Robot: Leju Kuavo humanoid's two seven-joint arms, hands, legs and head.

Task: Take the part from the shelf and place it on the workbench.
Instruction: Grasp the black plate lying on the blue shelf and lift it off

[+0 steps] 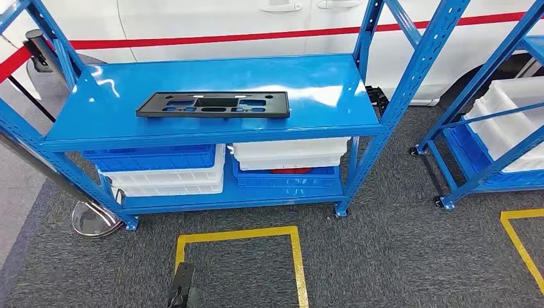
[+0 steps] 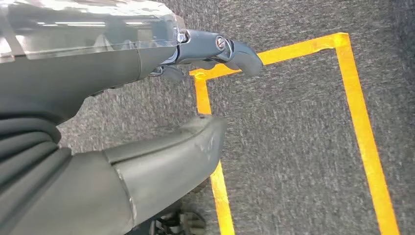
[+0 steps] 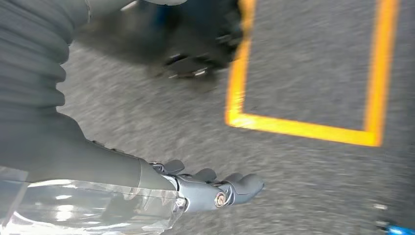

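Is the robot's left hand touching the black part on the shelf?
Apart. Head view shows the black part lying alone on the shelf; left wrist view shows the left hand over carpet.

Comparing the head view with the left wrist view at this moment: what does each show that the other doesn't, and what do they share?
Head view alone: the flat black plastic part with cut-outs lying on the top deck of the blue metal shelf, blue and white plastic bins below it, and a white vehicle behind a red barrier belt. Left wrist view alone: the left hand hanging over the floor, holding nothing, thumb and fingers apart. Shared: the grey carpet and the yellow tape rectangle.
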